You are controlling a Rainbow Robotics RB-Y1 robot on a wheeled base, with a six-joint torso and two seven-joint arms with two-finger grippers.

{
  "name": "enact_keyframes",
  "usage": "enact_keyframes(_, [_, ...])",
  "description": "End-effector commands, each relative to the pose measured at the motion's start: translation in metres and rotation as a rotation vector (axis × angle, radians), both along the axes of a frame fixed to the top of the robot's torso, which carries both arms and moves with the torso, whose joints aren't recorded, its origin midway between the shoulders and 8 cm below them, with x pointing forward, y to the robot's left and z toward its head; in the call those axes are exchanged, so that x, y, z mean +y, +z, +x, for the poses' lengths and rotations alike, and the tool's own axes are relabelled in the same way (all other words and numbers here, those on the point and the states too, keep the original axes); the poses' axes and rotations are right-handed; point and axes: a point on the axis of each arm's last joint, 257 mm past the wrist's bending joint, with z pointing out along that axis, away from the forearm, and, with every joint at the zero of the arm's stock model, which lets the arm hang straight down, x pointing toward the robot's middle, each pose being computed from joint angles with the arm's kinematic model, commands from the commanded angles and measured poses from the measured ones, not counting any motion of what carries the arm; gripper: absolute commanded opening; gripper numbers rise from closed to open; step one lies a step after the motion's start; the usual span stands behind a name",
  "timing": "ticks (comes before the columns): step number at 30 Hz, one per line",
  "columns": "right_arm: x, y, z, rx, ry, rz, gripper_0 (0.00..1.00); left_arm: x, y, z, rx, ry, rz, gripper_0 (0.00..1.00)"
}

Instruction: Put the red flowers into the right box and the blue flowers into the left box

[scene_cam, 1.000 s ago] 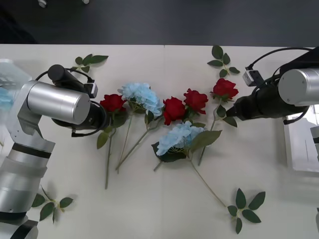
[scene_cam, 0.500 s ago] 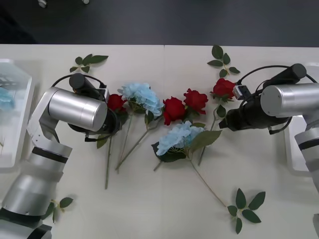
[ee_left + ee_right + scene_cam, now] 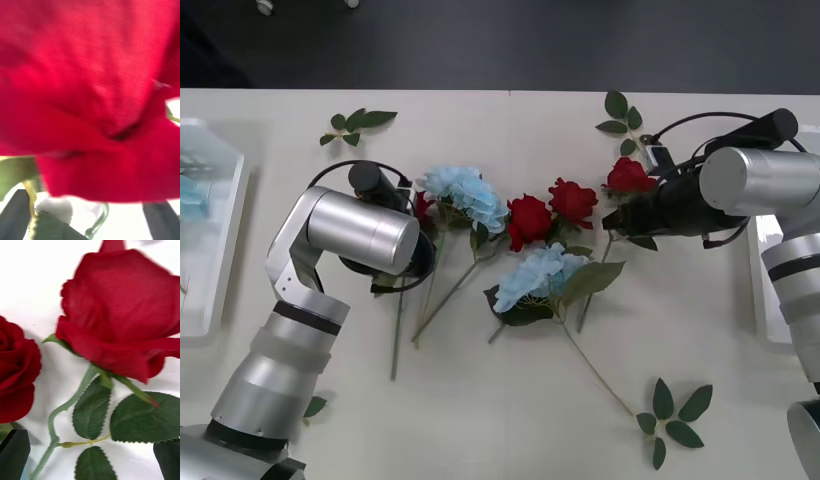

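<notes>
Below, each line runs from the near edge of the table to the far edge.

Near leaf sprigs: one loose green sprig (image 3: 672,417) lies at the near right of the table (image 3: 510,420); another (image 3: 311,407) peeks out beside the left arm's base.

Left gripper: hidden in the front view under the silver left forearm (image 3: 365,228); in the left wrist view its dark fingers (image 3: 17,213) stand wide apart at the two corners, holding nothing, with the left gripper (image 3: 90,219) right at a rose head.

Leftmost rose: its red head (image 3: 422,205) shows beside the left forearm, stem running toward the near edge.

Blue flowers: one cluster (image 3: 535,277) lies at table centre over large leaves; another (image 3: 465,193) lies farther back, just beside the leftmost rose.

Middle roses: two red heads (image 3: 529,220) and (image 3: 572,200) lie side by side.

Right gripper: the right gripper (image 3: 92,455) hangs spread wide over the rightmost rose (image 3: 629,176), fingers (image 3: 15,452) apart either side of its stem and leaves, gripping nothing.

Left box: white tray (image 3: 220,250) at the table's left edge, well apart from the pile.

Right box: white tray (image 3: 768,290) at the right edge, partly behind the right arm.

Far leaf sprigs: one (image 3: 356,124) at far left, one (image 3: 624,122) at far right.
</notes>
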Motion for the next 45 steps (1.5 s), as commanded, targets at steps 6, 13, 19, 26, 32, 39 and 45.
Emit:
enact_keyframes(6, [0.032, 0.012, 0.007, -0.039, 0.026, 0.028, 0.98, -0.004, 0.018, 0.014, -0.046, -0.037, 0.019, 0.0])
enact_keyframes(13, [0.042, 0.002, 0.004, -0.02, -0.004, 0.031, 0.98, 0.006, 0.031, 0.019, -0.071, -0.031, 0.006, 0.0])
enact_keyframes(19, [0.041, -0.005, 0.0, -0.011, -0.003, 0.02, 0.98, 0.015, 0.051, 0.021, -0.105, -0.063, -0.036, 0.0])
enact_keyframes(26, [0.04, -0.015, 0.001, -0.04, 0.009, -0.017, 0.93, 0.016, 0.09, 0.014, -0.175, -0.167, -0.108, 0.0])
enact_keyframes(32, [0.035, -0.023, -0.003, -0.037, 0.012, -0.043, 0.26, 0.024, 0.122, 0.002, -0.261, -0.302, -0.161, 0.0])
enact_keyframes(39, [0.031, -0.027, -0.004, -0.036, 0.016, -0.063, 0.0, 0.023, 0.162, -0.02, -0.38, -0.474, -0.331, 0.0])
enact_keyframes(45, [0.028, -0.016, 0.001, -0.057, 0.006, -0.052, 0.0, 0.025, 0.194, -0.039, -0.52, -0.623, -0.411, 0.0])
